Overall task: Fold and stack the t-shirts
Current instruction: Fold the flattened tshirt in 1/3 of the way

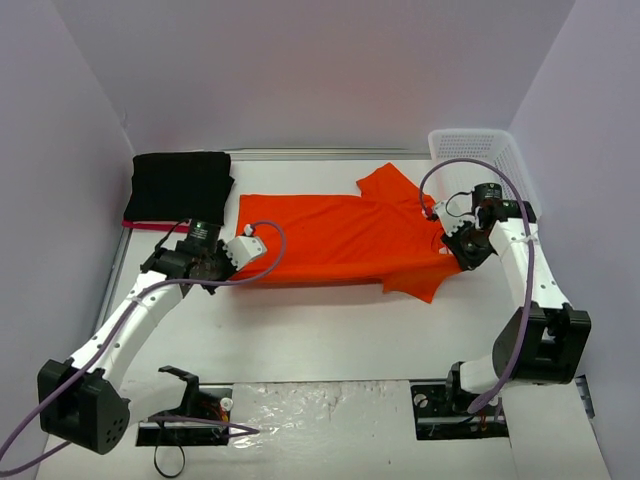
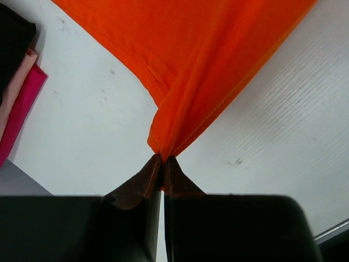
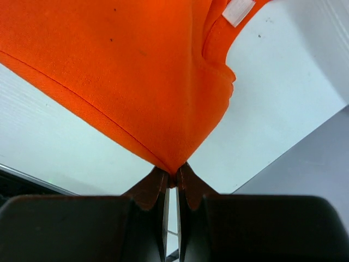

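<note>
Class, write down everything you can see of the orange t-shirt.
The orange t-shirt is soft, plain bright cloth with short sleeves, stitched hems and a white neck label. It lies stretched sideways across the white table, sleeves toward the right. The left gripper is shut on its hem end, the right gripper on its neck end.

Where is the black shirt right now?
Top view: the black shirt sits folded in the far-left corner, atop a pink-red shirt, just left of the orange shirt.

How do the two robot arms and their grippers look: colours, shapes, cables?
The left arm and right arm have white links, black joints and bases. A lilac cable loops along each. The left gripper and right gripper have dark brown fingers tapering to points, on black bodies.
</note>
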`<state>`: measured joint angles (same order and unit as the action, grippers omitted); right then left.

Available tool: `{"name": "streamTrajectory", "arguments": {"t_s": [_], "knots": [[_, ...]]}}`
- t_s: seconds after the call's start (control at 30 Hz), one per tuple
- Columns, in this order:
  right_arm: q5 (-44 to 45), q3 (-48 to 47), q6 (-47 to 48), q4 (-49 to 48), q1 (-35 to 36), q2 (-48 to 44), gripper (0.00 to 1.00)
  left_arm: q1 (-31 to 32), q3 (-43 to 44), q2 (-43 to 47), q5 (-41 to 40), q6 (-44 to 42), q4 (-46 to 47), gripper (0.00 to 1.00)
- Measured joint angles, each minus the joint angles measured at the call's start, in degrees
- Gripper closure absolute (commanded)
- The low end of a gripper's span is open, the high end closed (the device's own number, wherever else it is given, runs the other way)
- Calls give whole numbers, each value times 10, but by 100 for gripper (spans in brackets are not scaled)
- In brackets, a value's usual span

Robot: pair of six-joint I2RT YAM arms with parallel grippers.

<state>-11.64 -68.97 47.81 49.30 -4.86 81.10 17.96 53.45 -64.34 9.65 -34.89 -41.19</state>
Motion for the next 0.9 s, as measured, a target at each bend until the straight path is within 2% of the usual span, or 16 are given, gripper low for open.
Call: {"name": "streamTrajectory", "arguments": {"t_s": [0.9], "knots": [[-27, -129, -52, -53, 0, 243, 100, -9, 15, -189, -49, 5, 109, 98]]}}
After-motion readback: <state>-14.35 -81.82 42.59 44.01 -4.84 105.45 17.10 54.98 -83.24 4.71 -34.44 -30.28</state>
